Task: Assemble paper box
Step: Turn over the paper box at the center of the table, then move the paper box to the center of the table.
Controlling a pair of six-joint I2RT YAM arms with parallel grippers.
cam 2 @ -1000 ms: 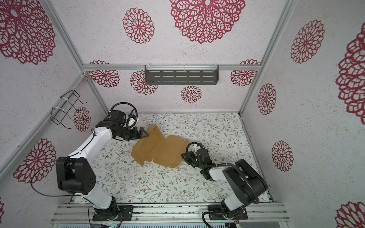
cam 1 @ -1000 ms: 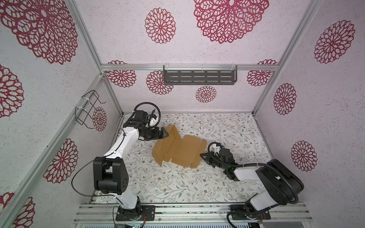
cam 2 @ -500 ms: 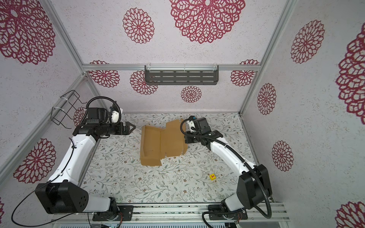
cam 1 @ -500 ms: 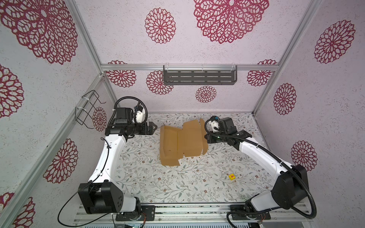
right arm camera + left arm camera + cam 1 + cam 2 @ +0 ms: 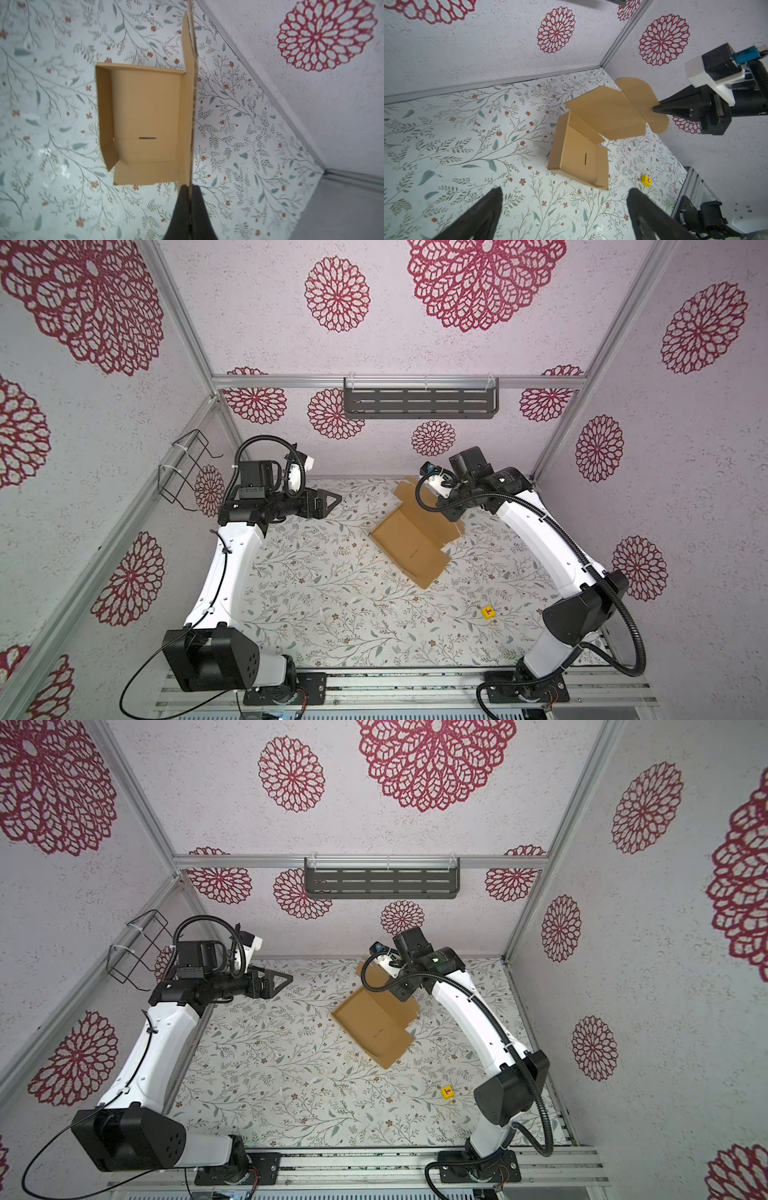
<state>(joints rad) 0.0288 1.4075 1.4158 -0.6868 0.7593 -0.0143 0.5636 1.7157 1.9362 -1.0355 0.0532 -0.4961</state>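
Now the yellow cube [image 5: 488,611] shows near the front of the bench [image 5: 332,614]; a moment ago the right arm hid it. It has a red mark, too small to read.

Behind it is the paper box [image 5: 411,547], on the right side of the bench and toward the back. Before, it lay flatter and more in the middle, with both arms down by it. It has been pulled over and turned. Some of its sides stand up, and its lid flap [image 5: 612,112] is up in the air. I cannot tell if its bottom sits flat.

The right tool [image 5: 654,109] is pinched tight on the edge of that lid flap. The left tool [image 5: 328,504] has let go. It is wide open, holds nothing, and is well apart from the box. I think the right arm now holds the box alone, so the left one is free to push the sides in.

The box has no name or words on it, only a thin dark slit [image 5: 147,138] in its floor. Far back, a dark rack [image 5: 419,402] hangs on the wall.
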